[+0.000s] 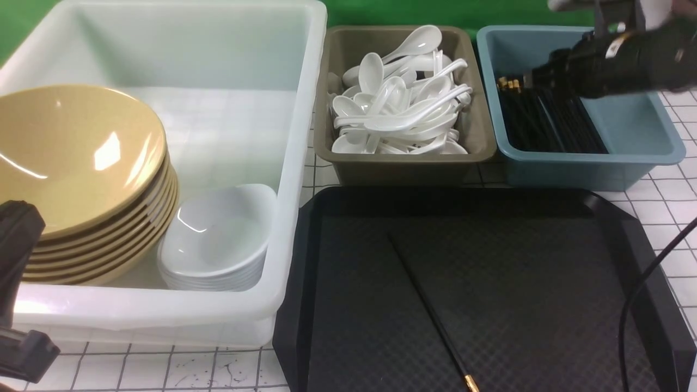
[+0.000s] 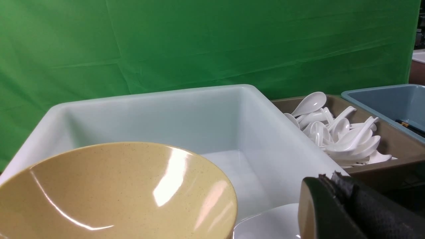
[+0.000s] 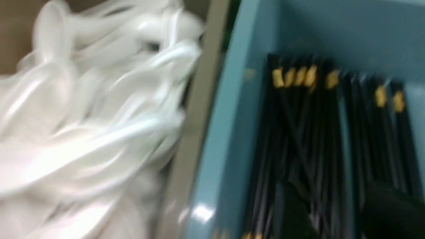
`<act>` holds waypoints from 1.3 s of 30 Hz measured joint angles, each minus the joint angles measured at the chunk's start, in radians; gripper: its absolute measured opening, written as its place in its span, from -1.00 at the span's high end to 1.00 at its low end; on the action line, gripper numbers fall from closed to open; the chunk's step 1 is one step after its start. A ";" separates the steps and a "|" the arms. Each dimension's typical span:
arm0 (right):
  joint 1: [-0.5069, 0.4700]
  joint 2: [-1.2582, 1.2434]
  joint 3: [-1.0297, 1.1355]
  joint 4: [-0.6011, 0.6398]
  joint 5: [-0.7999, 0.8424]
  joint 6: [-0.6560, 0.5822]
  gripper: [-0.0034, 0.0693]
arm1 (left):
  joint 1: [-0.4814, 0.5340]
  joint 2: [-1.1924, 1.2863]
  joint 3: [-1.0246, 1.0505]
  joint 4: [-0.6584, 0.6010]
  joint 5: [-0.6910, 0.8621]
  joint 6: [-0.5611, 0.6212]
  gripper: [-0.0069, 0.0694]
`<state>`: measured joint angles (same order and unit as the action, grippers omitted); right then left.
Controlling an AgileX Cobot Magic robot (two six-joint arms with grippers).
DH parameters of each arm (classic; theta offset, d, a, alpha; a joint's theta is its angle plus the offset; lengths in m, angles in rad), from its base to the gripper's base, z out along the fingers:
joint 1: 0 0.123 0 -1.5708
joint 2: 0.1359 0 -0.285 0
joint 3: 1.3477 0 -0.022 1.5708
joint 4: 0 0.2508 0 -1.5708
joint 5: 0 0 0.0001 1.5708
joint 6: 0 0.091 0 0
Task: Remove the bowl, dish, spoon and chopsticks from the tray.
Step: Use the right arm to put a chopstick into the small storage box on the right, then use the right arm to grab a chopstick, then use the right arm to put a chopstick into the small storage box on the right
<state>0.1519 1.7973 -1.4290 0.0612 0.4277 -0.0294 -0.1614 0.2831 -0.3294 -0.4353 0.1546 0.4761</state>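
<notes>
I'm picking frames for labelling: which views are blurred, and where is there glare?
Right wrist view: motion blur smears the spoons and chopsticks. Front view: sharp except the blurred right gripper; bright glare patches on the bowl. Left wrist view: sharp, glare streaks on the bowl.

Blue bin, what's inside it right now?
A pile of black chopsticks with gold bands lies along the blue bin's left side; its right side is bare. The right arm hides part of its far end.
</notes>
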 joint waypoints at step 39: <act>0.550 -0.315 0.272 -0.208 0.294 0.055 0.70 | 0.000 0.000 0.000 0.004 0.006 0.004 0.83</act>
<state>0.7015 1.4826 -1.1572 -0.1467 0.7218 0.0256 -0.1614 0.2831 -0.3294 -0.4313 0.1602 0.4798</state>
